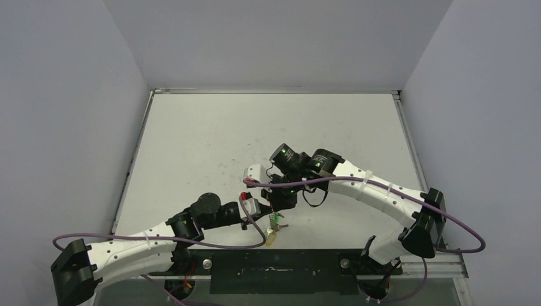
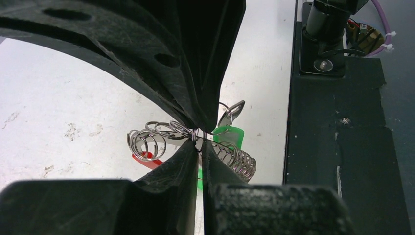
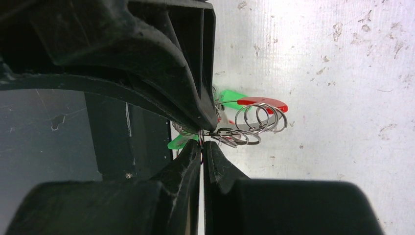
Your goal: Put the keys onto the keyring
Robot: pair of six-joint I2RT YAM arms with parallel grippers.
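Observation:
The keyring is a silvery coiled wire ring with a red plastic segment. It hangs just above the table's near edge between both grippers. A green-headed key and a silver key blade hang on the coil. My left gripper is shut on a strand of the wire. The right gripper pinches the keyring from the opposite side, with the red segment and a green key head behind it. From above, the keyring shows between the left gripper and the right gripper, and a yellow key dangles below.
The black mounting plate with the right arm's base lies on the near side of the keyring, along the table's near edge. Purple cables loop over both arms. Grey walls enclose the white table on three sides.

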